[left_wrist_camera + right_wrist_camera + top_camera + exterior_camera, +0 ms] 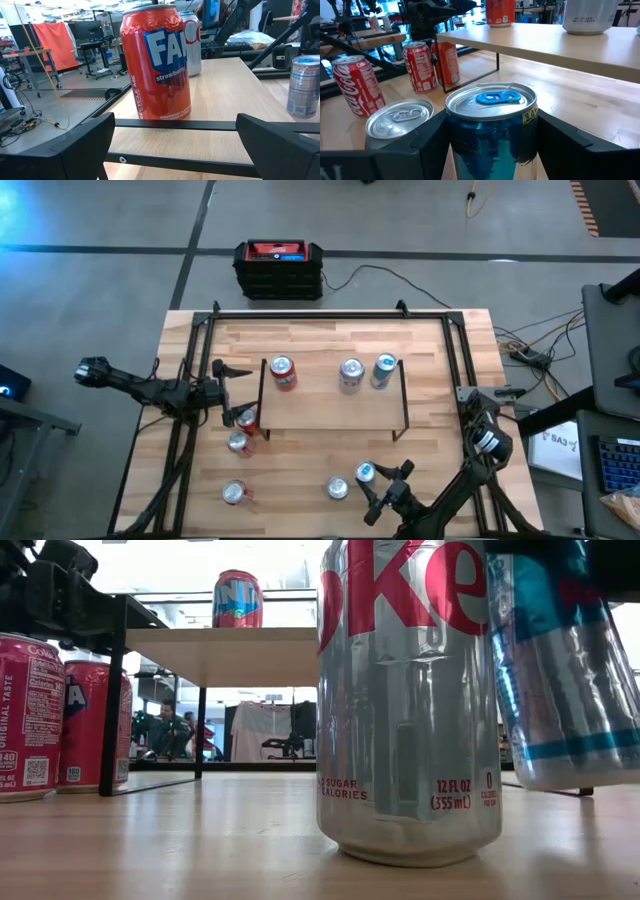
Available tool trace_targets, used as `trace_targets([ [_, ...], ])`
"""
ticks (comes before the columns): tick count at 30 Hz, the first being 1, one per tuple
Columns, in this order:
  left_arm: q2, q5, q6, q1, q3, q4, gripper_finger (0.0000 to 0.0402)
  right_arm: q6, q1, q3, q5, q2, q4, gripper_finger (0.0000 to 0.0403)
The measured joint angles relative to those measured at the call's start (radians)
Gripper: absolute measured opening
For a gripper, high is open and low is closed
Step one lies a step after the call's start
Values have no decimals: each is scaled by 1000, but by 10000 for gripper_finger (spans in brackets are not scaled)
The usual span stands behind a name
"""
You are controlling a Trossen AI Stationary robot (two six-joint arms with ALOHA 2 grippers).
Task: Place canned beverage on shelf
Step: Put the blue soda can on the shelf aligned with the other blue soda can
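The right end effector [383, 485] holds a blue can [366, 473], its fingers pressed against the can's sides just below the rim, near the front of the surface [440, 450]. In the low view the blue can [565, 670] appears tilted and clear of the wood, just beside a silver can [410, 700] that stands upright. The shelf [330, 405] lies well beyond it, toward the middle, with three cans already on top: a red one [283, 371], a silver one [351, 374] and a blue-grey one [384, 368].

The left end effector [232, 393] waits wide open at the shelf's left end, holding nothing.

The blue can is likely thin aluminium: stiff if full, smooth and somewhat slippery, easily dented by a hard squeeze. A grip across the mid-body would be safest, kept upright. The shelf's free space looks to be between the red and silver cans.
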Motion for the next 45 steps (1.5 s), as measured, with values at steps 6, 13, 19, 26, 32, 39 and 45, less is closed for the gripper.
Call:
trace_targets([
  [6, 0, 0, 0, 0, 0, 0, 400, -11, 0, -4, -2, 0, 3, 240],
  [13, 0, 0, 0, 0, 0, 0, 400, -17, 0, -6, -37, -1, 8, 240],
  [19, 0, 0, 0, 0, 0, 0, 400, -27, 0, -6, -53, -1, 11, 240],
  [26, 0, 0, 0, 0, 0, 0, 400, -28, -1, -14, -87, -2, 26, 240],
  [32, 0, 0, 0, 0, 0, 0, 400, -33, 0, -19, -90, -2, 47, 240],
  [39, 0, 0, 0, 0, 0, 0, 400, -60, 0, -19, -97, -4, 63, 240],
  [45, 0, 0, 0, 0, 0, 0, 400, -53, 0, -19, -101, -4, 68, 262],
])
